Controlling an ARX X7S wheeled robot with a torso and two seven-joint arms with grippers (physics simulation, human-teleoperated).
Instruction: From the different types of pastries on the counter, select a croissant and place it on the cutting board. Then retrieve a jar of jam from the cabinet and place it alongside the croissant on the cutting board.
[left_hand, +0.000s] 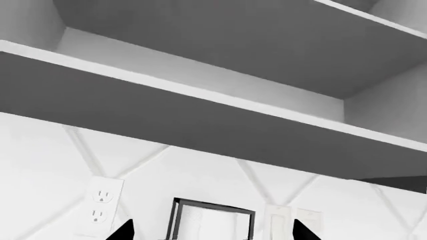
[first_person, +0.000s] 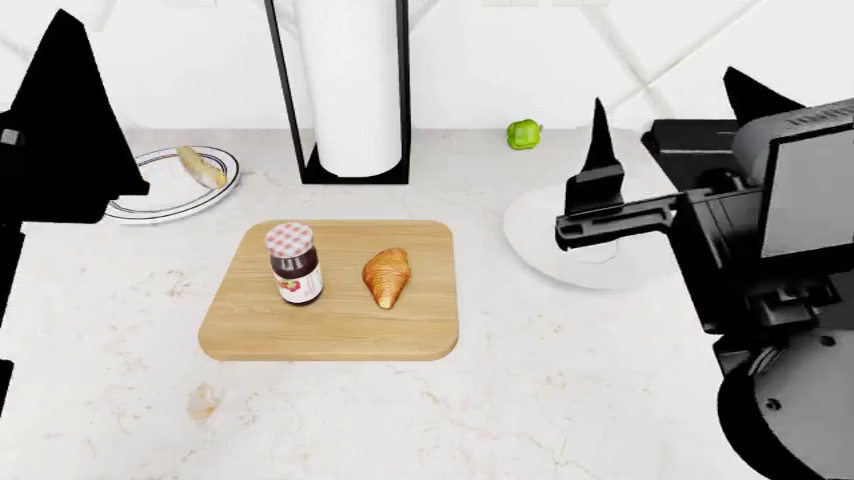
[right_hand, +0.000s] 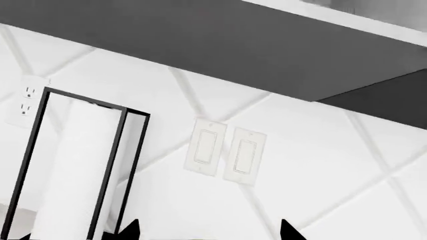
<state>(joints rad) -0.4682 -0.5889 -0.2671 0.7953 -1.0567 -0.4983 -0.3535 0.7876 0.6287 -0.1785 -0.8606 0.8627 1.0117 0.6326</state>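
- The croissant lies flat on the cutting board, a bit right of the middle.
- The jar of jam stands upright on the same board, just left of the croissant. They are close but do not touch.
- The jar has a red-and-white checked lid and a white label with a red fruit.
- The cutting board lies flat on the white surface, which has a few light brown stains.
- A pale yellow pastry lies on a white plate, behind the board and to its left.
- A tall roll of paper towel stands in a black frame behind the board.
- A small green pepper sits near the back wall, to the right of the roll.
- Another white plate lies right of the board, partly hidden by the right arm.
- The right tool is raised over that plate. Its two black tips stand wide apart and hold nothing.
- The left tool points at the wall and the shelves. Its two tips are wide apart with nothing between them.
- On the wall are a power outlet and two light switches.
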